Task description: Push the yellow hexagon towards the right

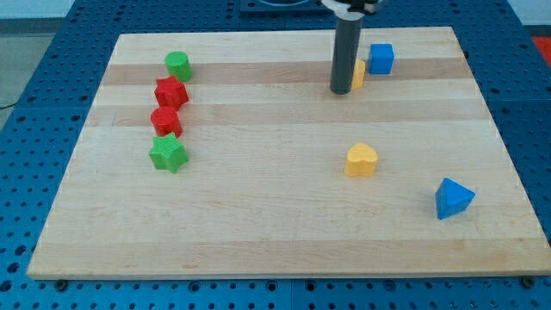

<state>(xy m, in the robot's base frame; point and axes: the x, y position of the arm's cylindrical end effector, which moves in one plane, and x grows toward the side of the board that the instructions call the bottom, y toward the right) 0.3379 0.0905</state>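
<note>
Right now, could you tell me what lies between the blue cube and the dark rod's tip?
In the camera view, only the yellow hexagon lies between the blue cube and my tip; the rod hides most of it, and it sits just left of the cube.

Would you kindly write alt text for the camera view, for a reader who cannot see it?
My tip rests against the left side of a yellow block, mostly hidden behind the rod, with a blue cube just right of it on a wooden board.

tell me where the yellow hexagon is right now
The yellow hexagon sits near the view's top, right of centre, mostly hidden behind my tip, beside the blue cube.
</note>
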